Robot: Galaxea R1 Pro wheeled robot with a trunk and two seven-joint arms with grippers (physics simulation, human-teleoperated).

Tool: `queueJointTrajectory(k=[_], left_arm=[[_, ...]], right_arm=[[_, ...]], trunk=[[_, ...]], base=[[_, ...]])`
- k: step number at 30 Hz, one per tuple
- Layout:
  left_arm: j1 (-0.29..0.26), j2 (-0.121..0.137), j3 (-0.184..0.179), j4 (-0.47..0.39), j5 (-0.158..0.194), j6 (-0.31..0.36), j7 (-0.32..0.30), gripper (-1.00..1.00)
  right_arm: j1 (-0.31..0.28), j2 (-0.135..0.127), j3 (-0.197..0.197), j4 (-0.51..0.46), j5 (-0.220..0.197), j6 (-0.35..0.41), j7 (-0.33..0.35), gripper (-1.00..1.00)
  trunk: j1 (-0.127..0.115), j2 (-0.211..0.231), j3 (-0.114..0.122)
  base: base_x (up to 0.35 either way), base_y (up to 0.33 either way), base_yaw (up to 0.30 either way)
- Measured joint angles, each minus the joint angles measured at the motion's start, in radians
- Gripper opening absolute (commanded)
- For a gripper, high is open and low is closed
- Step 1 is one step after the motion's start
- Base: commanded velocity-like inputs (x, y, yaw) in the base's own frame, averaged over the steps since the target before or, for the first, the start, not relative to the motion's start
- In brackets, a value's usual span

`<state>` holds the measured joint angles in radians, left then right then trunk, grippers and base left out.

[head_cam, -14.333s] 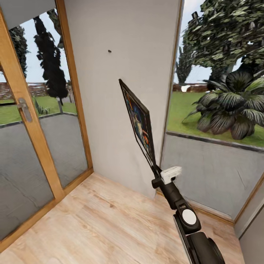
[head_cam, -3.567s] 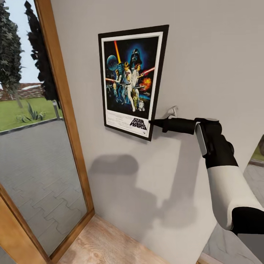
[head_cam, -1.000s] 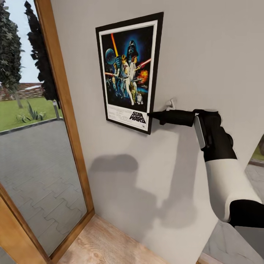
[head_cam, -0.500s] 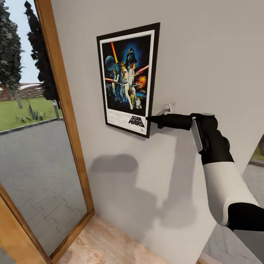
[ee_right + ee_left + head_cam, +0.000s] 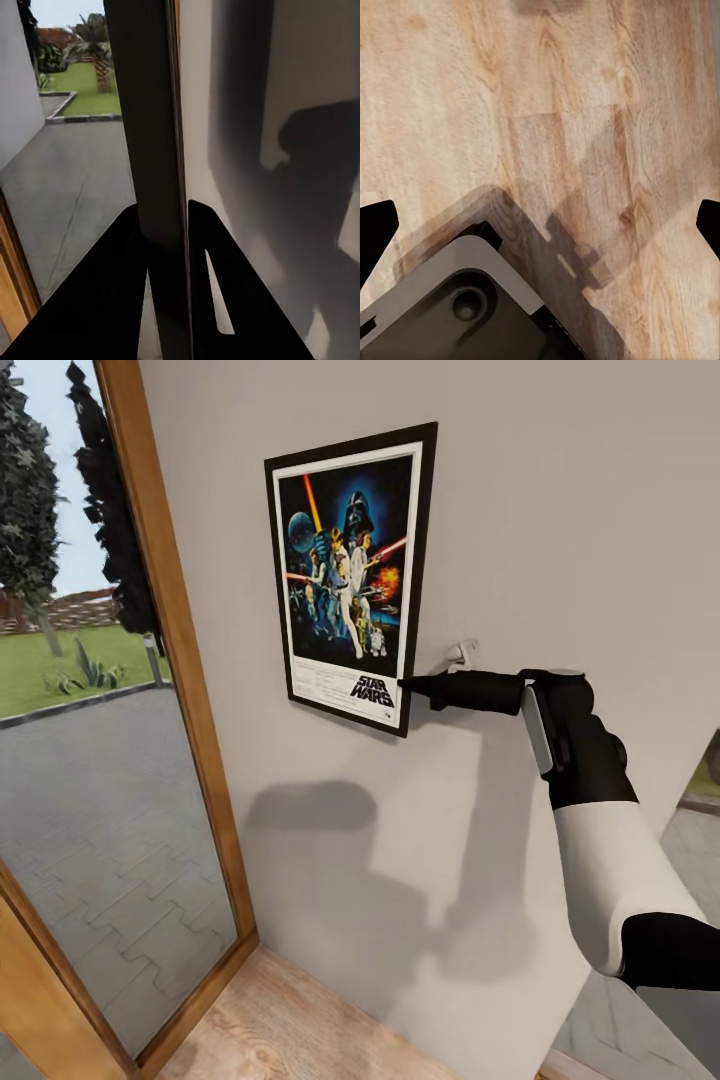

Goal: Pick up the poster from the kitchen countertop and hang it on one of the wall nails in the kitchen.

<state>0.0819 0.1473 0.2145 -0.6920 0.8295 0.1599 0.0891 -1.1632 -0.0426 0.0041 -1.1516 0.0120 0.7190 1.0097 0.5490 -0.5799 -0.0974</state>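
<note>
The poster [image 5: 350, 575] is being held just in front of the pale grey wall [image 5: 560, 510], upright with a slight tilt, its black frame and white inner border enclosing the colourful figures on dark blue and the title at the lower right. The right gripper [image 5: 405, 683] is reaching in from the side at the end of the black-and-white right arm [image 5: 600, 830] and is pinching the poster's lower right edge, just beside the title. In the right wrist view the two black fingers [image 5: 112, 292] are pressing on either side of the dark edge-on frame of the poster [image 5: 146, 135], which is running up between them, with the wall beside it carrying the arm's shadow. A small white fitting [image 5: 462, 653] is sitting on the right gripper's wrist. Beside the poster a glass door with a wooden frame [image 5: 170, 620] is showing paving, grass and trees outside. The left gripper [image 5: 540, 225] is hanging spread wide over the wooden floor [image 5: 585, 112], its dark fingertips [image 5: 375, 229] at opposite edges of the left wrist view with nothing between them, above a grey part of the robot's base [image 5: 457, 307].
</note>
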Motion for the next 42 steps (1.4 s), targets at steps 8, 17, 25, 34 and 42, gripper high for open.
queueJointTrajectory(k=[8, 17, 25, 34, 42], left_arm=[[0.000, -0.001, 0.000, 0.000, -0.001, 0.000, 0.001, 1.00], [-0.001, -0.002, 0.000, 0.000, -0.001, 0.000, 0.001, 1.00], [0.000, -0.002, 0.000, 0.000, 0.000, 0.000, 0.000, 1.00], [-0.001, -0.002, 0.000, 0.000, 0.000, 0.000, 0.001, 1.00], [0.000, -0.002, 0.000, 0.000, 0.000, 0.000, 0.001, 1.00]], right_arm=[[0.000, 0.000, -0.001, 0.000, 0.000, 0.000, -0.009, -1.00], [0.000, -0.004, -0.006, -0.009, -0.006, 0.072, -0.070, -1.00], [0.000, -0.002, -0.008, -0.012, -0.003, 0.076, -0.077, -1.00], [0.000, -0.002, -0.008, -0.012, -0.003, 0.076, -0.079, -1.00], [0.000, -0.002, -0.011, -0.011, -0.003, 0.078, -0.080, -1.00]], trunk=[[0.000, 0.000, 0.000], [0.000, 0.000, 0.000], [0.000, 0.000, 0.000], [0.000, 0.000, 0.000], [0.000, 0.000, 0.000]], base=[[-0.033, 0.172, 0.000], [-0.002, 0.008, 0.000], [0.000, 0.000, 0.000], [0.000, 0.042, 0.000], [0.000, 0.091, 0.000]])
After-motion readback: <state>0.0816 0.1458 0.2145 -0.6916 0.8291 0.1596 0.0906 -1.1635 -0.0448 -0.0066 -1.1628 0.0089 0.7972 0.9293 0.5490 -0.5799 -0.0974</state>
